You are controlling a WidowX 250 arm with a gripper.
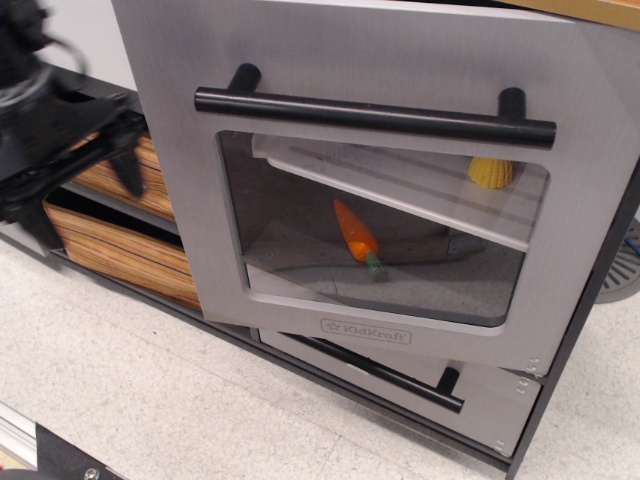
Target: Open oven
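The silver-grey oven door (190,200) fills the middle of the view. It has a clear rounded window (400,240), a long black bar handle (375,115) and a "KidKraft" logo (366,332). The door looks slightly ajar, its left edge standing out in front of the bins. My black gripper (85,195) is blurred at the far left. It is open and empty, well clear of the handle and to the lower left of it, in front of the bins.
Behind the window a toy carrot (357,238) lies on the oven floor and a yellow toy (492,172) sits on a shelf. A smaller grey drawer (480,400) with a black bar sits below. Wood-grain bins (120,255) stand at the left. A pale floor (150,390) lies in front.
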